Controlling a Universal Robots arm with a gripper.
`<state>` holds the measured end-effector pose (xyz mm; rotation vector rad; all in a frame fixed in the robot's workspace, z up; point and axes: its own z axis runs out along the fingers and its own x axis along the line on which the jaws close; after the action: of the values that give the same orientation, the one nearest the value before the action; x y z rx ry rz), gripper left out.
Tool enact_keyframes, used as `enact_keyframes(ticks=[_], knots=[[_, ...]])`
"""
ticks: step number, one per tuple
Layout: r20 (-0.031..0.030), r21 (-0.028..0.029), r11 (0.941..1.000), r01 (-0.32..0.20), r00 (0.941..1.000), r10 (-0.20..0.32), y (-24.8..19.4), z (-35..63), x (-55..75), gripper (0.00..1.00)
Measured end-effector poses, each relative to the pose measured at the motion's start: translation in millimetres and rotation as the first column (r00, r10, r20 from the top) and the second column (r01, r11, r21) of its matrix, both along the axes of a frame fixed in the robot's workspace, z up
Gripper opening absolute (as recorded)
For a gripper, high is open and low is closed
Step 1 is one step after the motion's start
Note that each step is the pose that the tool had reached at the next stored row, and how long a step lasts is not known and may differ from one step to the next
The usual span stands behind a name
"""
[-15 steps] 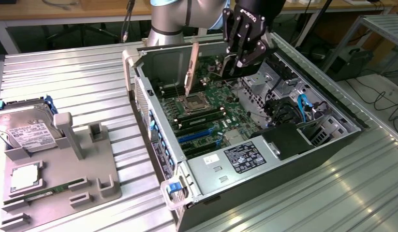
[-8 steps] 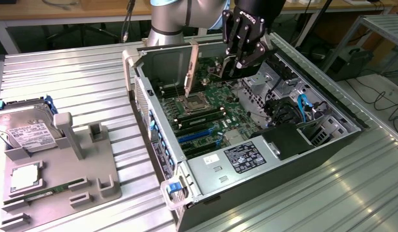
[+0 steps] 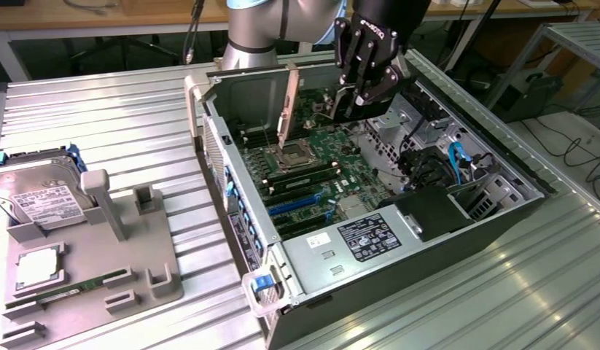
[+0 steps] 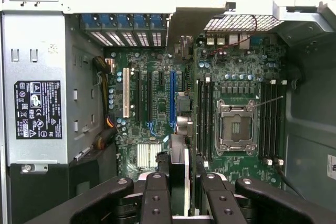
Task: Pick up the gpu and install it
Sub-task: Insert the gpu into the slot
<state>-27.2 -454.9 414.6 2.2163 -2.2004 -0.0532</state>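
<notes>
Already lifted: claw at upper centre of the exterior view, clamped narrow on the gpu, held edge-on above the open case. Card hangs over the motherboard slots, not yet seated.

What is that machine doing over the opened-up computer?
A robot arm's hand is holding a graphics card on edge above the open computer case. The card hangs over the motherboard, not yet seated in a slot. On the grey tray at the exterior view's left, a hard drive and other parts sit untouched.
</notes>
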Motion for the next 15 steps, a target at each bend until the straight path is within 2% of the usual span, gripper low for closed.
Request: enact_keyframes(ticks=[15], knots=[[-0.0005, 0.0001, 1.0000, 0.000, 1.0000, 0.000, 0.0, -5.6, 0.0, 0.27]])
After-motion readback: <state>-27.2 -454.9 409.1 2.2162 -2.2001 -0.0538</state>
